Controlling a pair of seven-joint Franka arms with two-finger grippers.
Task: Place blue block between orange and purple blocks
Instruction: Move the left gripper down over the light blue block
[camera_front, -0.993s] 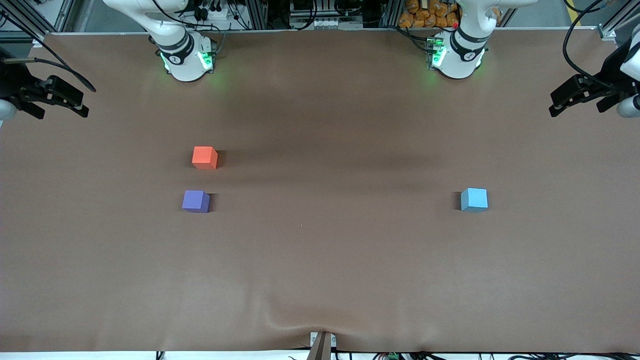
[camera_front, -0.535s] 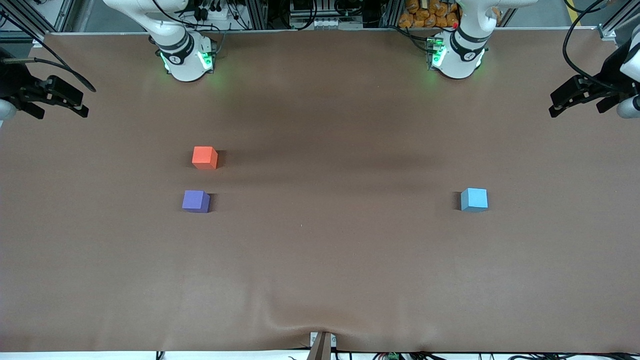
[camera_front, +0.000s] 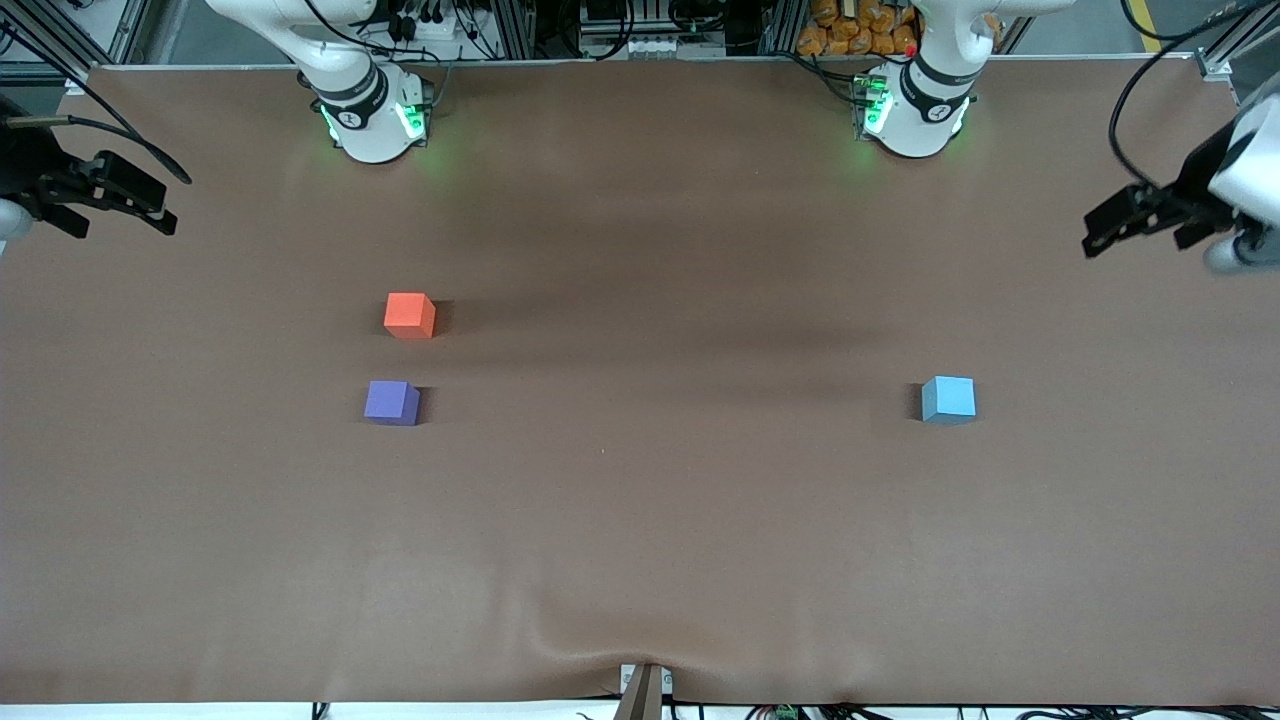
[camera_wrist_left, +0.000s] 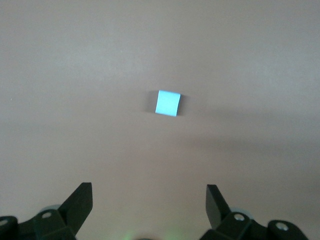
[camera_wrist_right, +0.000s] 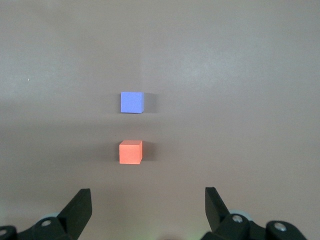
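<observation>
The light blue block sits alone on the brown table toward the left arm's end; it also shows in the left wrist view as the blue block. Toward the right arm's end, the orange block stands a little farther from the front camera than the purple block, with a gap of about one cube between them. The right wrist view shows both the orange block and the purple block. My left gripper hovers open over its end of the table. My right gripper waits open over the other end.
The brown cloth covers the whole table and is wrinkled near the middle of its front edge, where a small bracket sticks up. The arm bases stand along the edge farthest from the front camera.
My left gripper has shifted slightly inward over the table. The blocks and the right arm have not moved.
</observation>
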